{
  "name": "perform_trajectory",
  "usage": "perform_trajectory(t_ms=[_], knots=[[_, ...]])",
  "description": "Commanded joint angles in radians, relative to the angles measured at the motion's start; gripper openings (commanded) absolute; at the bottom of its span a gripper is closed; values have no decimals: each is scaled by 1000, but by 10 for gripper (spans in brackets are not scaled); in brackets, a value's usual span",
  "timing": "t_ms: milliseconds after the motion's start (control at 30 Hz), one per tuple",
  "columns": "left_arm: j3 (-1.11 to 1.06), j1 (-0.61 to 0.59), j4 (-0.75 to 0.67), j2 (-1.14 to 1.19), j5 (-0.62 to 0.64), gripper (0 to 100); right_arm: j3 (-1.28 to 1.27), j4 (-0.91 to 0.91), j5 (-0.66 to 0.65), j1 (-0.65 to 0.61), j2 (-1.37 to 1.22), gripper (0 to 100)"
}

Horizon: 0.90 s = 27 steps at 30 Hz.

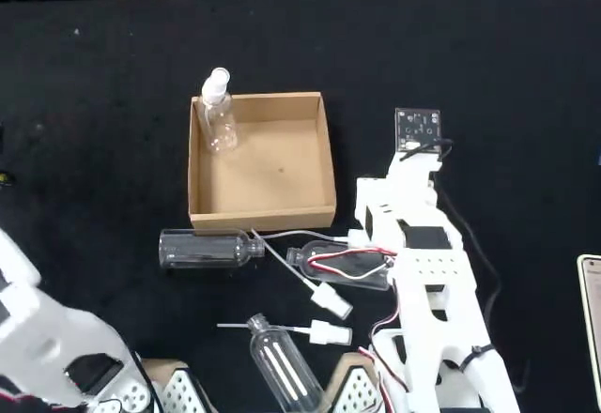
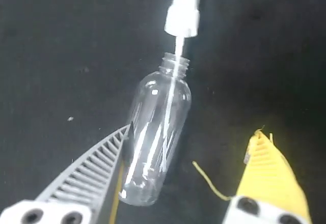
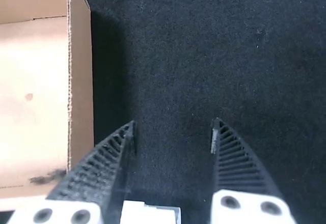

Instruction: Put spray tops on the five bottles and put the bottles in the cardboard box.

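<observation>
Cardboard box (image 1: 263,214): behind the rest
Inside, back-left corner: capped bottle (image 1: 219,120)
Before box: left bottle (image 1: 208,249), right bottle (image 1: 343,267)
Nearest: third bottle (image 1: 282,364), spray tops (image 1: 331,298) just right

In the high view the right arm (image 1: 427,272) and its wires (image 1: 343,261) cover much of one clear bottle (image 1: 315,255). The left edge cuts off the fingers (image 1: 183,390) of the left gripper (image 1: 266,371). In the left wrist view the spray top (image 2: 182,15) is blurred and cropped by the edge. The right wrist view's edges cut off the cardboard box (image 3: 35,81).
</observation>
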<state>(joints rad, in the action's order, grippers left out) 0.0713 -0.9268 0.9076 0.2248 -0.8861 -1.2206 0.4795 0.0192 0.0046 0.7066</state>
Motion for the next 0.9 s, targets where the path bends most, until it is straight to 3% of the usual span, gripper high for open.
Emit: perform_trajectory(t_ms=[0, 233, 600, 867], knots=[[248, -21, 68, 104, -57, 322, 8, -25, -3, 18, 51, 208], [573, -22, 137, 344, -64, 324, 7, -25, -3, 18, 51, 208], [997, -22, 384, 677, -195, 325, 7, -25, -3, 18, 51, 208], [1161, -27, 433, 825, -236, 322, 7, -25, -3, 18, 51, 208]])
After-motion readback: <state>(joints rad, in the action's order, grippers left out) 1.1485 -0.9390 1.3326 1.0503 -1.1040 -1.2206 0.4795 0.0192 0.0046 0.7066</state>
